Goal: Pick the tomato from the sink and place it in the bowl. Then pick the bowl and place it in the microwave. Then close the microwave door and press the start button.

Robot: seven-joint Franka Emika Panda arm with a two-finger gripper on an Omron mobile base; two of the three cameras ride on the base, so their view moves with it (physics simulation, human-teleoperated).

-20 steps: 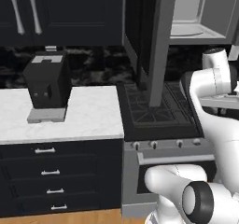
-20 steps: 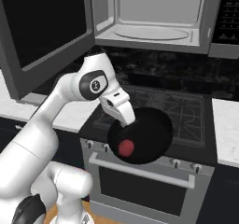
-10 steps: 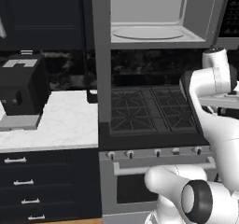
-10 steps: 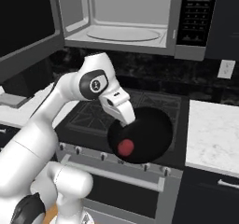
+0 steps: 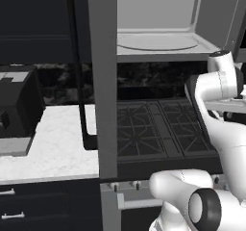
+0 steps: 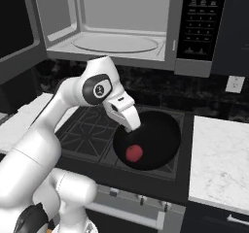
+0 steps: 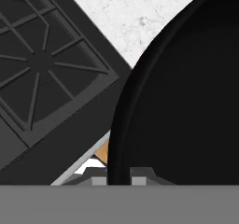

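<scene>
The view has swung since a second ago, so now the open microwave (image 6: 116,38) is faced head-on. The bowl (image 6: 148,140) is clamped at its rim by the pincer (image 6: 132,126), over the stove (image 6: 85,130), tomato (image 6: 134,153) inside. Next it probably gets lifted in.

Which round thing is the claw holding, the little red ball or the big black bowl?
The big black bowl. The claw pinches its rim, while the little red tomato just sits loose inside it.
</scene>
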